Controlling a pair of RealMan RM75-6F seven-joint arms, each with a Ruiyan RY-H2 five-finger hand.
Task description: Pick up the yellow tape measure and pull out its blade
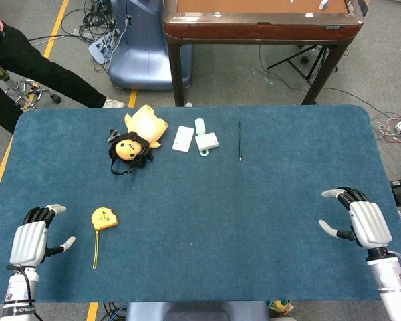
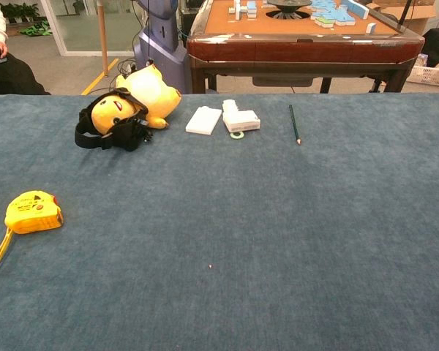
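While both robot hands hover open above the blue surface point(image 1: 207, 221), the yellow tape measure point(image 1: 104, 219) lies untouched just beside the left robot hand point(image 1: 32, 239), its blade point(image 1: 95, 249) partly out. Right robot hand point(image 1: 361, 221) sits well apart, fingers spread, holding nothing.

1. Head view: your high camera, tilted steeply down over the whole blue worktop point(image 1: 207, 221), with floor beyond the far edge.
2. Chest view: your low camera, near the worktop's surface, tilted down toward the far edge.
3. Shared: both views show you the yellow tape measure point(image 1: 104, 219), plush toy point(image 1: 138, 137) and pencil point(image 1: 240, 140).
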